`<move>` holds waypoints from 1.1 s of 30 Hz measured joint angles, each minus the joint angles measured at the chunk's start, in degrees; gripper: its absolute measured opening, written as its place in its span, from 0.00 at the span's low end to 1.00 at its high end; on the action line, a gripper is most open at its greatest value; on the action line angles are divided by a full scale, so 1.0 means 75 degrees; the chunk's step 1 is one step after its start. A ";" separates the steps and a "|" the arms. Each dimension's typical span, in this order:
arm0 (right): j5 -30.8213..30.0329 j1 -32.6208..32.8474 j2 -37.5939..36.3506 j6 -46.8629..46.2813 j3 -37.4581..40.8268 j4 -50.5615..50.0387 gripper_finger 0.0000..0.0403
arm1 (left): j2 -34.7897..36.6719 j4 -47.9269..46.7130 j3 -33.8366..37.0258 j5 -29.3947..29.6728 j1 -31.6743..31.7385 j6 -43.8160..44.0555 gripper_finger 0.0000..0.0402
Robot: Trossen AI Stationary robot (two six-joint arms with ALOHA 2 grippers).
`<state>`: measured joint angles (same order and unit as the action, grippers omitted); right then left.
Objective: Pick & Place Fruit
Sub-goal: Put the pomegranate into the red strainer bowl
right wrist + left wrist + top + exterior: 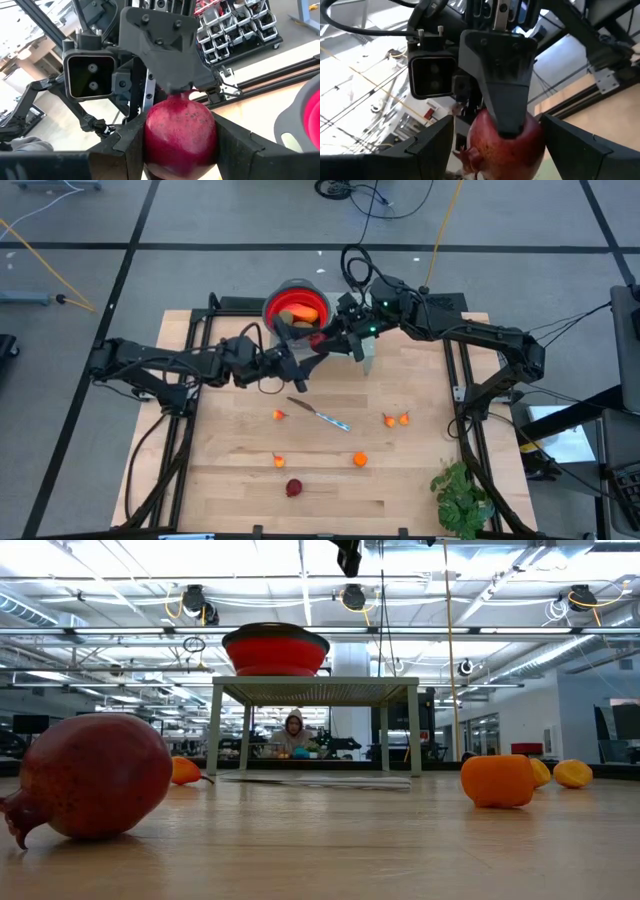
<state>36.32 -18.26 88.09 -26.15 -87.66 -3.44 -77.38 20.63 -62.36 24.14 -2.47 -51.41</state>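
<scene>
Above the wooden worktop (240, 480), beside the red bowl (297, 308), right fingers (125, 145) grip a pomegranate (180, 134) between spread left fingers (427, 145).

This is a large open lab or industrial workshop. Exposed ceiling trusses (320, 632) carry long strip lights and hanging cables across a deep hall. A wooden counter (240, 470) sits in a black metal frame on a grey floor marked with dark tape lines, with loose cables (380, 195) lying about. A rack of parts bins (235, 22) stands nearby, and a person (294, 732) sits at a far workstation.
</scene>
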 joint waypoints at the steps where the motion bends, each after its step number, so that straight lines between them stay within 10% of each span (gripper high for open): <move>1: 0.0000 0.0000 0.0000 0.0000 0.0000 -0.0010 0.44 | 0.0000 -0.0028 -0.0002 -0.0087 0.0015 0.0045 0.74; 11: 0.0003 0.0000 0.0003 0.0000 0.0000 -0.0053 0.44 | 0.0009 -0.0226 -0.0002 -0.0221 0.0028 0.0270 0.73; 21: 0.0076 0.0003 0.0003 0.0000 0.0003 -0.0156 0.44 | 0.0009 -0.0290 -0.0002 -0.0504 0.0033 0.0267 0.46; 33: -0.0026 0.0003 0.0007 0.0172 0.0003 -0.0208 0.47 | 0.0009 -0.0369 -0.0002 -0.0434 0.0037 0.0242 0.46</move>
<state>36.12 -18.24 88.15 -24.86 -87.64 -5.00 -77.32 17.87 -62.37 20.88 -2.19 -49.60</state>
